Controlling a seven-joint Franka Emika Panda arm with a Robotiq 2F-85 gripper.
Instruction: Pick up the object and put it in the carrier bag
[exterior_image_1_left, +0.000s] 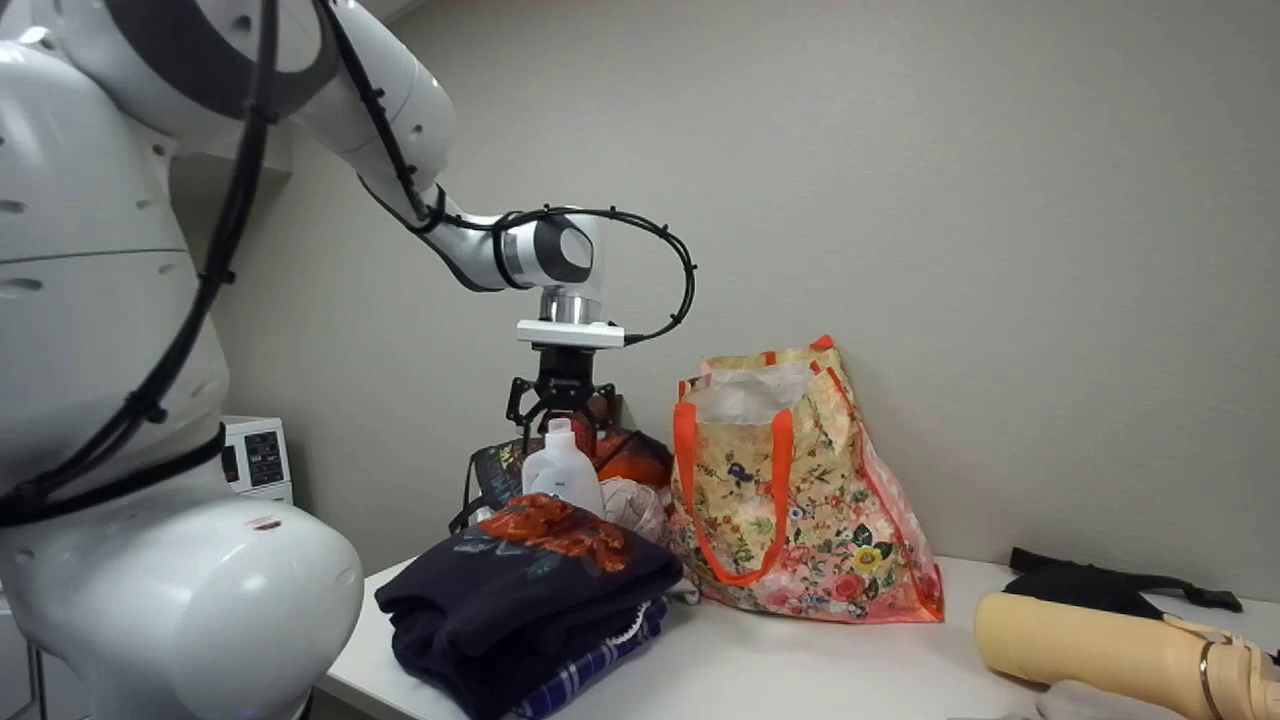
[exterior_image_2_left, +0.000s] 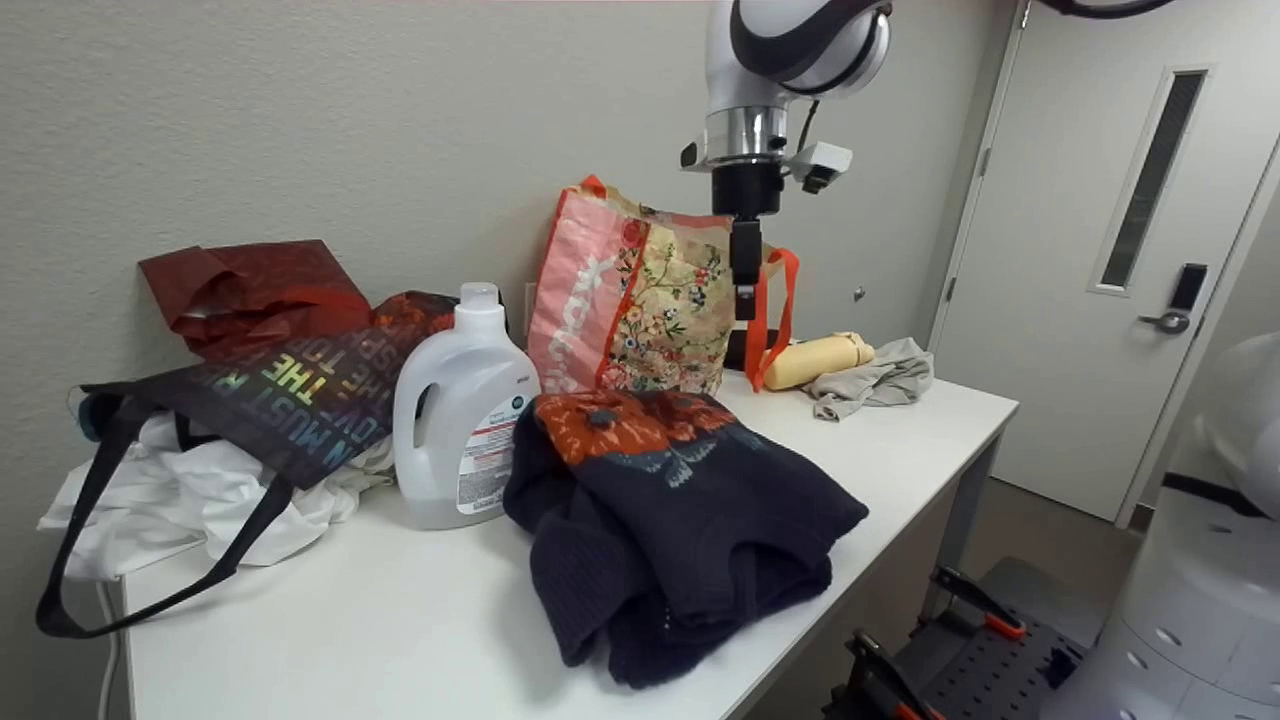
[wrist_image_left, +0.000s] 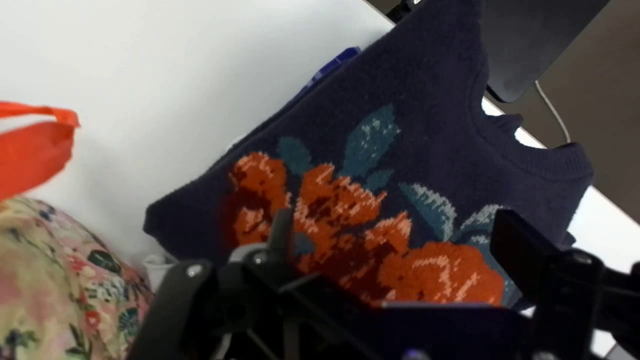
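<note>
Knit sweater (exterior_image_2_left: 690, 490), navy w/ orange floral motif, qty 1: lying folded on the table (exterior_image_2_left: 350, 620), partly over a blue plaid cloth (exterior_image_1_left: 590, 670). I'm reading the compact fold as meant to make one liftable bundle; I'm expecting layers to slip if I'm pinching only the top one.

Robotiq gripper (exterior_image_2_left: 745, 305), qty 1: hanging above the sweater, pointing down, not touching; jaws are standing wide apart w/ nothing betw. them. I'm presumably needing that spread to straddle a thick bunch of knit.

Floral-print shopping bag (exterior_image_1_left: 830, 520), cream, qty 1: standing upright nr the wall (exterior_image_1_left: 1000, 250) & near the sweater, mouth gaping upward, prob. so a garment can drop in from above. Orange-red handle (exterior_image_1_left: 735, 577) is drooping down its front (a likely snag, I'm thinking).

Detergent jug (exterior_image_2_left: 470, 410), white, qty 1: standing capped just beside the sweater, poss. only parked there, but crowding my approach; I'm favouring a straight-down descent.

Lettered tote (exterior_image_2_left: 310, 400), black, qty 1: lying atop crumpled white cloth (exterior_image_2_left: 215, 490) near the jug; I'm treating it as bkgd.

Pale-yellow flask (exterior_image_1_left: 1090, 645), qty 1: lying on its side, prob. so it isn't toppling.
</note>
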